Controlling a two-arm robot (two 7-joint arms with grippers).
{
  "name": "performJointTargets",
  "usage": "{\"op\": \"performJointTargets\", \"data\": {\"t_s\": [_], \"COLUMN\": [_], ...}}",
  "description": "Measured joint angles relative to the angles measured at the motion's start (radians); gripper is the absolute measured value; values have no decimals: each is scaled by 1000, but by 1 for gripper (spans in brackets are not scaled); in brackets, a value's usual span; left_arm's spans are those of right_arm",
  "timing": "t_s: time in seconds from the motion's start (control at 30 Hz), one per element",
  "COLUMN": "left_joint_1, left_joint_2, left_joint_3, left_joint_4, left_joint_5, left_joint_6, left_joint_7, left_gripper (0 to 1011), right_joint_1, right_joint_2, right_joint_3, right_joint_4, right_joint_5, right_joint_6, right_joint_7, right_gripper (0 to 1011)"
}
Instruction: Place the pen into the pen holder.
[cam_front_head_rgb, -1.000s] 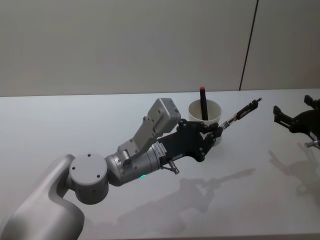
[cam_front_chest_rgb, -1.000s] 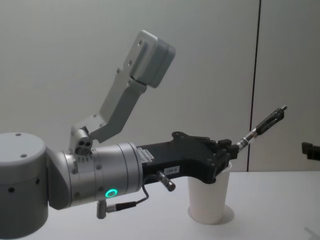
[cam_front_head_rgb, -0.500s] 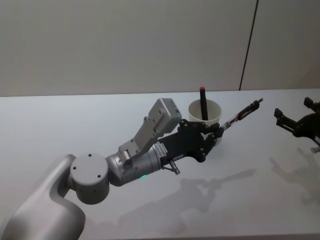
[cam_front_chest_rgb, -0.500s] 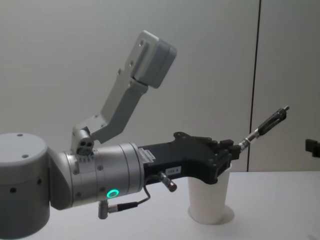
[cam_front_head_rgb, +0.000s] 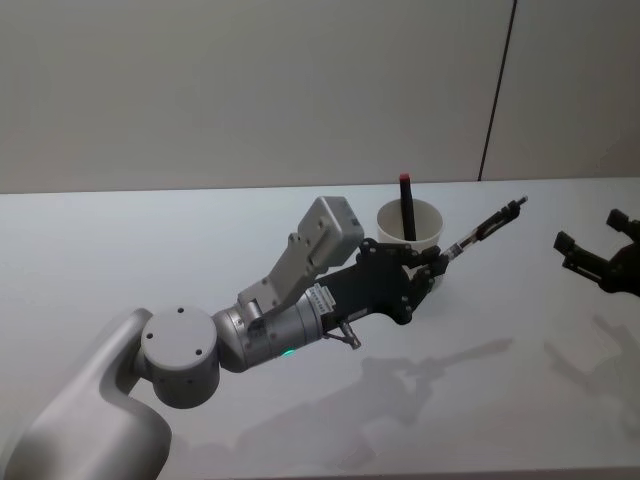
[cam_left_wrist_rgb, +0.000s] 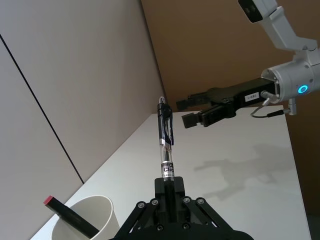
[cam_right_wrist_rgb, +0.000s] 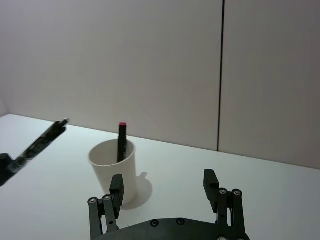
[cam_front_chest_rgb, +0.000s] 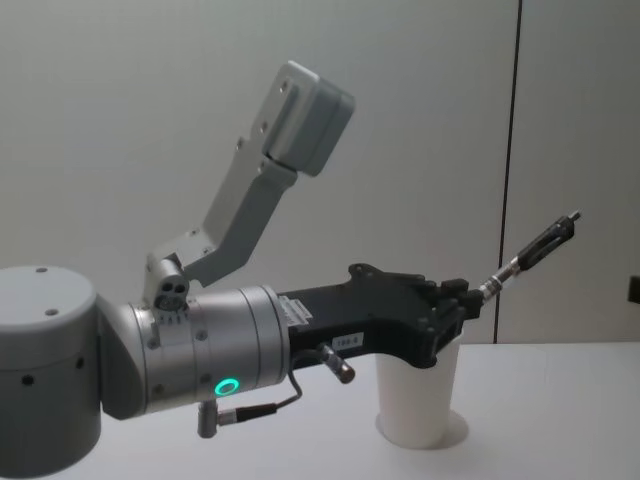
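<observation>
Now farther right — open right claw (cam_right_wrist_rgb: 163, 180); left claw (cam_front_head_rgb: 438, 260) tight on pen (cam_front_head_rgb: 487, 225) beside pen holder (cam_front_head_rgb: 420, 240)

One paper cup (cam_front_head_rgb: 428, 232), one clear pen (cam_front_head_rgb: 485, 228), one black pen (cam_front_head_rgb: 406, 200), one left tool (cam_front_head_rgb: 437, 262), one right tool (cam_right_wrist_rgb: 163, 181)

Left arm first: a silver-grey cylindrical forearm (cam_front_chest_rgb: 200, 350), a round joint cap (cam_front_head_rgb: 178, 340) dotted with small dark holes, and a green ring light (cam_front_chest_rgb: 227, 386) glowing underneath. A thin dark cable (cam_front_chest_rgb: 262, 406) loops from a metal plug. Off the wrist rises a pale grey boxy camera (cam_front_chest_rgb: 312, 105) on an angled bracket. The black left gripper (cam_front_chest_rgb: 470, 297) wears a small white label (cam_front_chest_rgb: 345, 342). The right gripper (cam_right_wrist_rgb: 164, 182) is black too, with square pads (cam_right_wrist_rgb: 117, 186) and bright screws at the linkages.
</observation>
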Motion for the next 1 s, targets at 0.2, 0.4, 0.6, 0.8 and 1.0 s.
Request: {"op": "performJointTargets", "data": {"t_s": [0.2, 0.4, 0.6, 0.8, 1.0], "left_joint_1": [0, 0, 0, 0, 0], "left_joint_2": [0, 0, 0, 0, 0], "left_joint_3": [0, 0, 0, 0, 0], "left_joint_4": [1, 1, 1, 1, 1], "left_joint_5": [0, 0, 0, 0, 0], "left_joint_6": [0, 0, 0, 0, 0], "left_joint_7": [-1, -1, -1, -1, -1], "left_gripper": [110, 110, 110, 110, 110], "right_joint_1": [-23, -45, -64, -81, -93], "right_joint_2": [16, 31, 41, 44, 37], "right_joint_3": [14, 26, 33, 35, 25], "right_joint_4": [-17, -38, -58, -83, -109], "right_joint_5": [69, 139, 197, 257, 303], "right_joint_6": [35, 86, 137, 195, 238], "right_joint_7": [76, 147, 187, 208, 203], "right_gripper": [1001, 1001, 1001, 1002, 1002]}}
